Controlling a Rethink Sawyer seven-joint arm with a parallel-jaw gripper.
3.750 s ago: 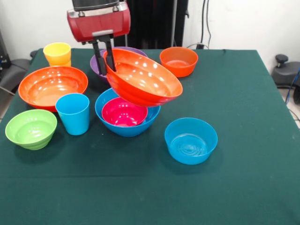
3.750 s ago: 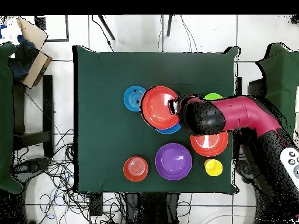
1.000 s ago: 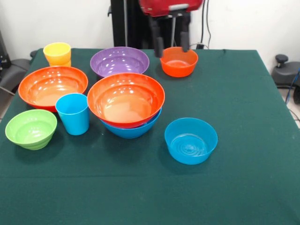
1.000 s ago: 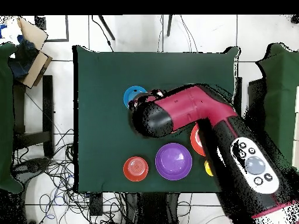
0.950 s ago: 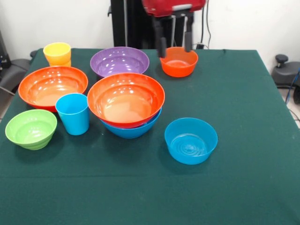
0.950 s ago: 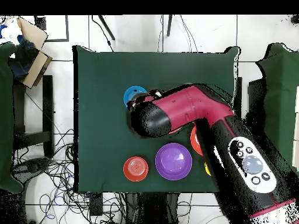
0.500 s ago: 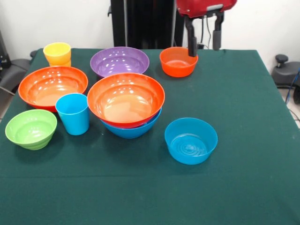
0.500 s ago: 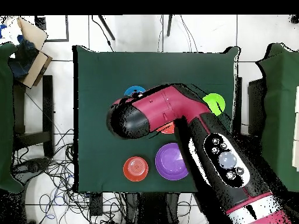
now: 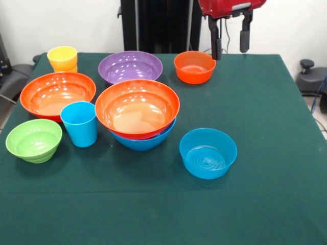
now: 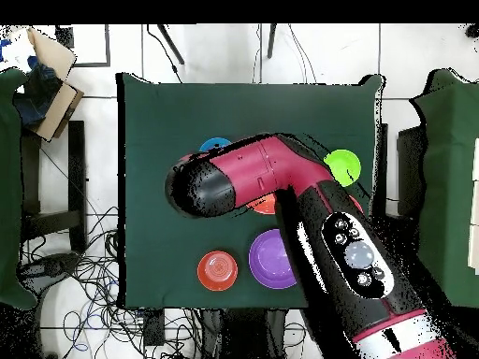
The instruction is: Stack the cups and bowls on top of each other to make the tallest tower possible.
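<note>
My fingers (image 9: 218,43) hang spread and empty, up beside the small orange bowl (image 9: 194,66). Left of that bowl sits the purple bowl (image 9: 130,66); nearer, a large orange bowl (image 9: 137,106) nests in the large blue bowl (image 9: 144,141), hiding what lies inside. My arm (image 10: 281,178) covers them overhead.

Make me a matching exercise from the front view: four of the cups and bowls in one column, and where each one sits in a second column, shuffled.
Things:
1. yellow cup
2. lime green bowl
3. small orange bowl
4. large orange bowl

Places:
A. nested in the large blue bowl mid-table
B. near-left part of the table, beside the sky blue cup
C. far-left corner of the table
D. far side, right of the purple bowl, near the open gripper

Pairs: 1-C, 2-B, 3-D, 4-A
</note>
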